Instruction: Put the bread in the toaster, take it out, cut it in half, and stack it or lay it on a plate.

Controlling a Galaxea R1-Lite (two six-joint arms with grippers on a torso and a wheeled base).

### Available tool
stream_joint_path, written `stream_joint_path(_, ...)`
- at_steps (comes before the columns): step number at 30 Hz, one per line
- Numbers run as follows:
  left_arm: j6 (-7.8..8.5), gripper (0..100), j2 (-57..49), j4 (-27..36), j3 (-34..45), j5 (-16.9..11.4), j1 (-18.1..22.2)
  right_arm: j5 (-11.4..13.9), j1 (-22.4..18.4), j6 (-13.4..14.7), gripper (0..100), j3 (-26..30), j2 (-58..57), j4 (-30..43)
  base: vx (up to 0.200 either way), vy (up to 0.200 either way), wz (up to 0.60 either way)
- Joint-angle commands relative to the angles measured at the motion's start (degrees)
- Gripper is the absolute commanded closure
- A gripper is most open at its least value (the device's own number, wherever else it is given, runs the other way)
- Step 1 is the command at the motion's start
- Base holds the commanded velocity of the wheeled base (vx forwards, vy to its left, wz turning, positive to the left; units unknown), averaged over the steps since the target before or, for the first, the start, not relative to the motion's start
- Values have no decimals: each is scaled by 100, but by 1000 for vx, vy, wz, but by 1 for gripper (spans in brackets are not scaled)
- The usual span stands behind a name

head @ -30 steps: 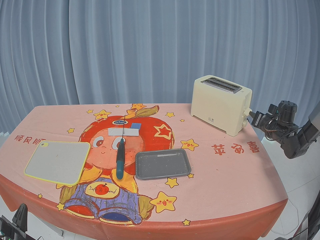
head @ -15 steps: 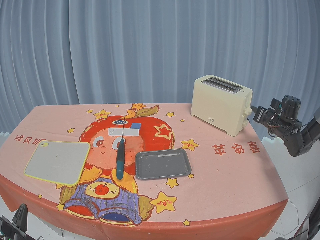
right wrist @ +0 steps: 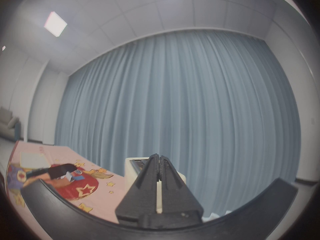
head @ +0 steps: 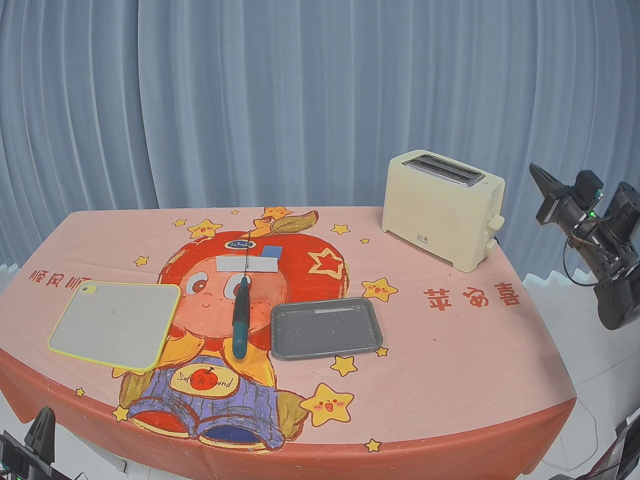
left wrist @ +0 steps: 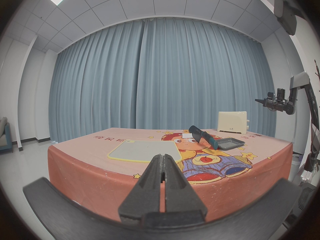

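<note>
Left wrist view: left gripper point(left wrist: 162, 157), closed.

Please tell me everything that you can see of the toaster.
The toaster is a cream box, plastic by its look, with two long slots in a grey metal frame on top. No bread rises above them. Small knobs stick out of its end. It stands upright on the far right of the tablecloth, touching nothing else.

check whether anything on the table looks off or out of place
Nothing spilled or damaged. Only the knife, between the cutting board and tray, stands out: its blade rests on edge across a small white block.
</note>
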Motion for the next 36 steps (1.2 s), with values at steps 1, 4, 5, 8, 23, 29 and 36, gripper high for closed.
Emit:
stream_joint_path(1, -2, 100, -5, -2, 101, 2, 0, 896, -175, -673, 100, 1007, -47, -918, 0, 0, 0)
stream_joint_path(4, -2, 100, -5, -2, 101, 2, 0, 1045, -193, -981, 100, 1174, -144, -874, 0, 0, 0)
stream_joint_path(5, -2, 100, -5, -2, 101, 2, 0, 1045, -193, -990, 100, 1165, -153, -874, 0, 0, 0)
stream_joint_path(8, -2, 100, -5, -2, 101, 2, 0, 1054, -254, -1025, 100, 1174, -346, -874, 0, 0, 0)
stream_joint_path(23, -2, 100, -5, -2, 101, 2, 0, 993, -659, -1016, 100, 1534, -1172, -865, 0, 0, 0)
stream_joint_path(29, -2, 100, -5, -2, 101, 2, 0, 949, -755, -1016, 100, 2000, -1418, -865, 0, 0, 0)
stream_joint_path(36, -2, 100, -5, -2, 101, 2, 0, 870, -782, -1033, 100, 3204, -1743, -856, 0, 0, 0)
